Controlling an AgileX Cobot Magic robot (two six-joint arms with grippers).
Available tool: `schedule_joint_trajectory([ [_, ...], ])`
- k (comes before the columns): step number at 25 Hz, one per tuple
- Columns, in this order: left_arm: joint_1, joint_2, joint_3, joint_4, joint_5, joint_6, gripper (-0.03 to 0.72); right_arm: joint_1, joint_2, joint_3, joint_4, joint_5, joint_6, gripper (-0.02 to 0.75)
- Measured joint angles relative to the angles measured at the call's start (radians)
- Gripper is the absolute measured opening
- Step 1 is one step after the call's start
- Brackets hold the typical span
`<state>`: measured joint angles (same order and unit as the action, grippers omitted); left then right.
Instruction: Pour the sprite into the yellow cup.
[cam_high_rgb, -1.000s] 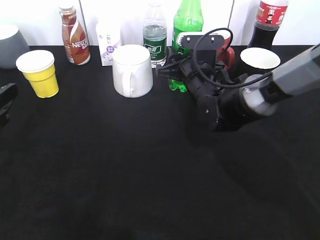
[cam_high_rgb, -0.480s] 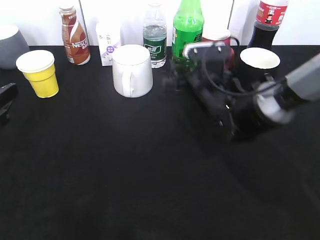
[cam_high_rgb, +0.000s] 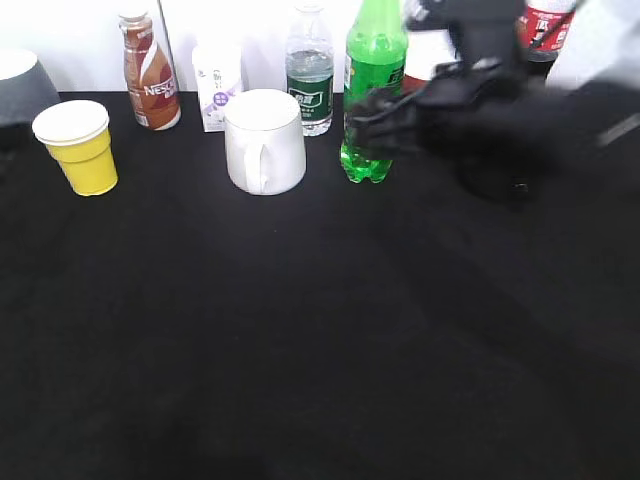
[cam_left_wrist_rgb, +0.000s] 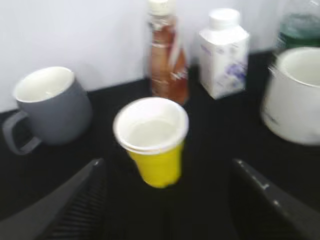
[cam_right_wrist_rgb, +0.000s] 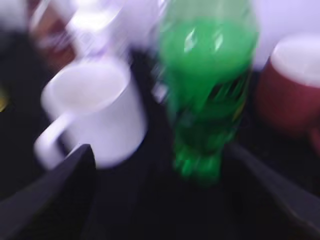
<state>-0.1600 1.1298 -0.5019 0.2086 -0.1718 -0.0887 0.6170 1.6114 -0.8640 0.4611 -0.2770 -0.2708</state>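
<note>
**Robot arms line up on soda bottle and paper cup**

Bare black table (cam_high_rgb: 300, 350) fills the lower half of the exterior view. Beyond it, at mid-left, the yellow cup (cam_high_rgb: 80, 148) stands upright and empty. The left wrist view shows it centred between the wide-spread fingers of the left gripper (cam_left_wrist_rgb: 167, 195), which grips nothing and touches nothing. Right of centre, the right gripper (cam_high_rgb: 385, 118), blurred, hangs just beside the sprite (cam_high_rgb: 374, 90); its wrist view frames the bottle between dark fingers parted wider than the bottle, apparently holding nothing. Whether a finger touches the plastic cannot be told. A white mug (cam_high_rgb: 265, 140) stands just left of the bottle. Along the back wall, upper frame, run a grey mug (cam_left_wrist_rgb: 47, 107), a brown coffee bottle (cam_high_rgb: 148, 70), a small white carton (cam_high_rgb: 218, 85), a clear water bottle (cam_high_rgb: 309, 70), a red mug (cam_right_wrist_rgb: 292, 82) and a cola bottle (cam_high_rgb: 540, 35).

The bottle, tall and well filled, looks heavy, smooth and somewhat yielding; a grip across its labelled middle seems safest. The paper cup is light and would tip or crush easily.
</note>
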Motion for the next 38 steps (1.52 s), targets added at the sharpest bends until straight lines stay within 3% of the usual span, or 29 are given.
schedule_joint_trajectory([
  [3,-0.181,-0.099,-0.117,-0.1,0.437,0.0,0.57,0.0,-0.124,0.0,0.007,0.39,-0.016,0.587],
  [4,-0.23,-0.113,-0.145,-0.143,0.571,0.0,0.57,0.0,-0.146,-0.001,-0.051,0.52,0.035,0.587],
  [5,-0.264,-0.123,-0.169,-0.181,0.706,0.0,0.57,0.0,-0.165,-0.014,-0.211,0.666,0.187,0.586],
  [7,-0.279,-0.147,-0.212,-0.237,0.931,0.0,0.568,0.0,-0.219,-0.046,-0.544,0.929,0.462,0.586],
  [8,-0.28,-0.165,-0.222,-0.248,1.018,0.0,0.568,0.0,-0.274,-0.048,-0.615,1.013,0.505,0.586],
  [13,-0.28,-0.415,-0.222,-0.278,1.37,0.0,0.567,0.0,-0.694,-0.014,-0.635,1.201,0.457,0.586],
  [17,-0.282,-0.685,-0.22,-0.261,1.389,0.033,0.567,0.001,-1.015,0.224,-0.577,1.227,0.401,0.587],
  [19,-0.282,-0.775,-0.16,-0.249,1.388,0.034,0.57,0.001,-1.111,0.306,-0.573,1.228,0.386,0.587],
  [21,-0.282,-0.827,-0.081,-0.248,1.396,0.054,0.57,0.001,-1.135,0.327,-0.573,1.233,0.375,0.587],
  [24,-0.282,-0.845,-0.066,-0.248,1.369,0.112,0.57,0.001,-1.135,0.328,-0.557,1.221,0.37,0.587],
  [27,-0.282,-0.845,-0.022,-0.258,1.245,0.12,0.566,0.001,-1.135,0.401,-0.502,1.033,0.364,0.587],
  [29,-0.282,-0.845,-0.021,-0.26,1.238,0.121,0.566,0.001,-1.135,0.418,-0.491,0.987,0.361,0.587],
  [35,-0.282,-0.845,-0.021,-0.263,1.237,0.121,0.549,0.001,-1.136,0.343,-0.498,1.3,0.361,0.587],
  [38,-0.282,-0.845,-0.021,-0.263,1.237,0.121,0.559,0.001,-1.137,0.358,-0.494,1.316,0.362,0.587],
])
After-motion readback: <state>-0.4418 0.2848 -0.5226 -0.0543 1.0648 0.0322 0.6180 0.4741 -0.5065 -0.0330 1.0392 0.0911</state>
